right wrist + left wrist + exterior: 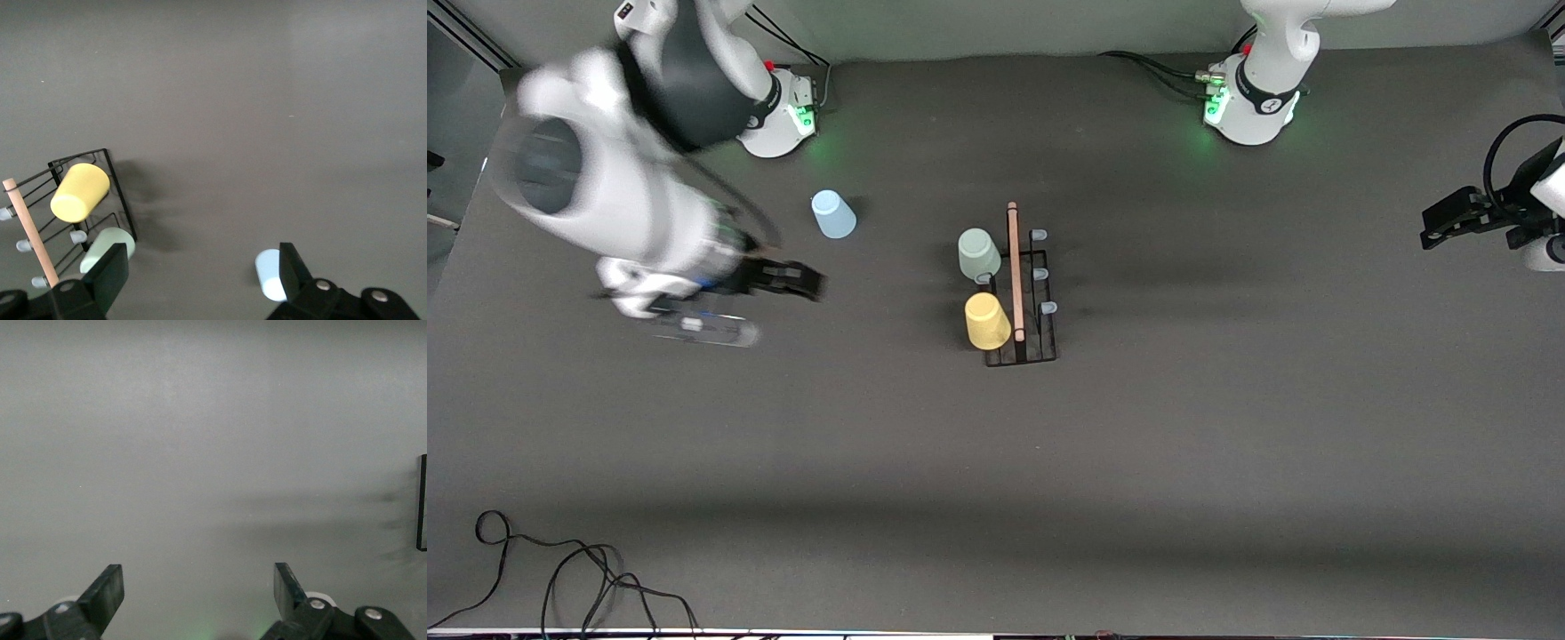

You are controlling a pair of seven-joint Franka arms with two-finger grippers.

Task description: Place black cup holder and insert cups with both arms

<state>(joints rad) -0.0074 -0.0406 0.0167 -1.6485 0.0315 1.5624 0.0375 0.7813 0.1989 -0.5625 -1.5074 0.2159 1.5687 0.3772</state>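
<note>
- Black cup holder (1021, 298) stands near the middle of the table (1227, 427), with its wooden rod handle (1014, 267) running along the top, from the robots' side toward the front camera.
- On the holder's side toward the right arm's end of the table I see two cups sitting on prongs: the grey-green cup (978, 254), and the yellow cup (987, 321) nearer to the front camera.
- On its other side I see three prongs with pale blue caps (1040, 273), all bare.
- From the holder, the light blue cup (833, 214) is at about 10 o'clock in the front view; it is on the table, well apart from the holder, toward the right arm's base.
- Right gripper (805, 283) is over the table at about 9 o'clock from the holder, between the blue cup and the front camera. Its fingers (110, 273) are spread and pinch nothing.
- Left gripper (1432, 233) waits over the left arm's end of the table, at about 3 o'clock from the holder. Its fingers (107, 590) are spread wide and I see nothing between them.
</note>
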